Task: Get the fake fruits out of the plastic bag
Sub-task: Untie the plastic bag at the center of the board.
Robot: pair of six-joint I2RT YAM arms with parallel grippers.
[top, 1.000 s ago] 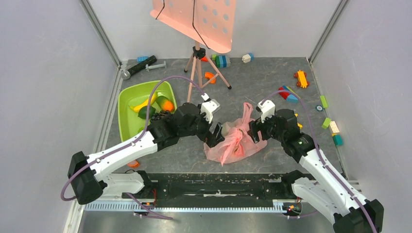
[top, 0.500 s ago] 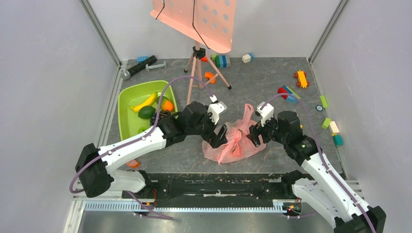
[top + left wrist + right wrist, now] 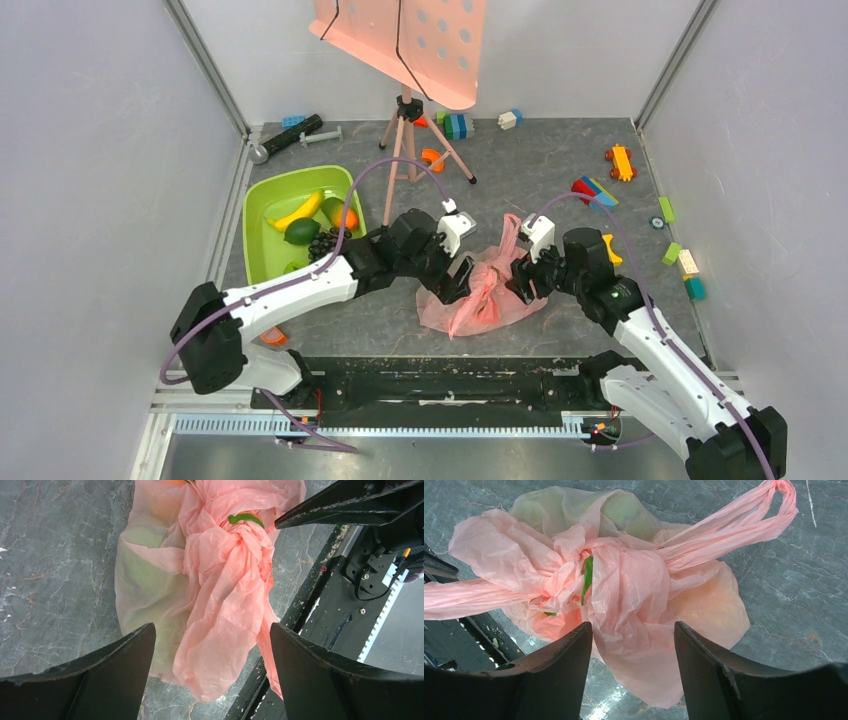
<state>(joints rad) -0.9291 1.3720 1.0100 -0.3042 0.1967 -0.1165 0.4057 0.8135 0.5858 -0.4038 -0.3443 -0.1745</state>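
Pink plastic bag (image 3: 487, 295) lies bunched on the grey table (image 3: 560, 160) between left gripper (image 3: 210, 645) and right gripper (image 3: 632, 630), both spread wide over it; best pinch film either side of the twisted knot (image 3: 591, 572), then pull apart gently.

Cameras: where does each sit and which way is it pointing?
Top external: above and behind the robot, looking down on the table; both arms show.
Left wrist: rides its arm, looking down past the open left pincer at the plastic bag.
Right wrist: same bag, seen past the open right pincer.
Shared: the bag, in all three.
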